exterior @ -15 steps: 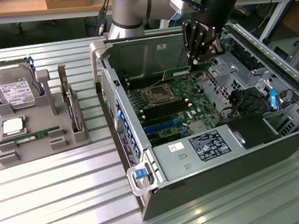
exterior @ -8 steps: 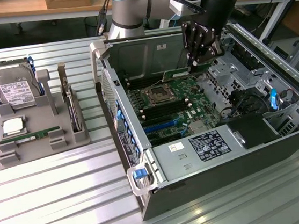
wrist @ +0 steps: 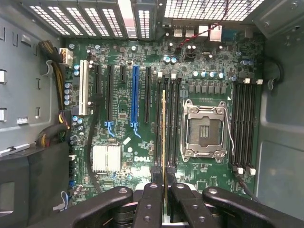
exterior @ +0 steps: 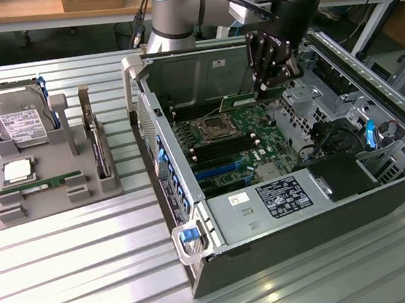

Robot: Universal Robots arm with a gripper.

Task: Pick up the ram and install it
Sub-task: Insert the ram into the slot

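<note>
Over the open computer case [exterior: 201,268], the end effector [wrist: 165,199] grips the ram [wrist: 164,142] on edge, lined up lengthwise with the motherboard [wrist: 123,137] memory slots [wrist: 172,123] for seating.

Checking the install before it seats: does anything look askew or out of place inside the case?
Nothing stands out. The gripper holds the ram edge-on, parallel to the memory slots beside the empty CPU socket.

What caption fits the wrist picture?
Black gripper shut on thin green ram stick, held edge-on above the green motherboard.
</note>
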